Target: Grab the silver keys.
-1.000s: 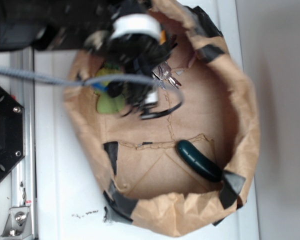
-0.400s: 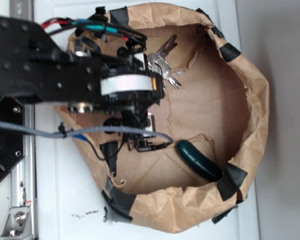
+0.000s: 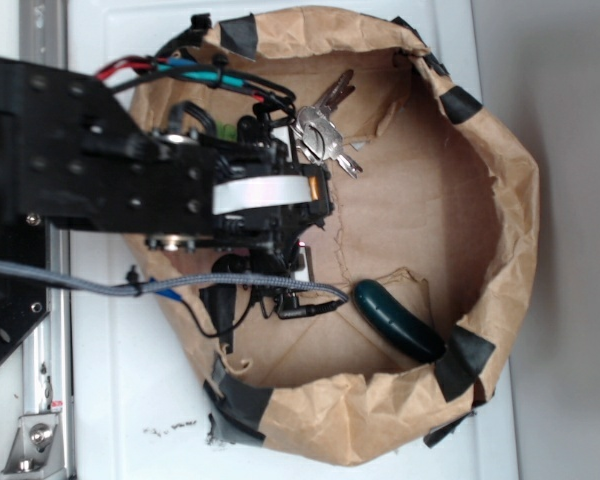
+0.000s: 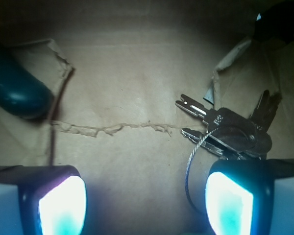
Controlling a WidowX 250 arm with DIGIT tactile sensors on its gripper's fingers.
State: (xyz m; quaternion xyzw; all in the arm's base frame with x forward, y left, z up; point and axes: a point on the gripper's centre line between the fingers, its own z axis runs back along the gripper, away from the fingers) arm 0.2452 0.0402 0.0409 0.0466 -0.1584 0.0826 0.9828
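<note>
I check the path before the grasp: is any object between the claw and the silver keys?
Nothing visible is. The open claw hangs over bare brown paper, and the silver keys lie just beyond one finger. The dark green object lies off to the other side.

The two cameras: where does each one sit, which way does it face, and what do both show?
Exterior: sits high above the table, looking down into the paper bag; the black arm reaches in from the left of the picture and covers the gripper.
Wrist: sits on the arm just behind the gripper, looking along it at the bag floor; both fingers glow at the bottom edge, the jaws standing wide apart.
Shared: the silver keys and the dark green thing.
</note>
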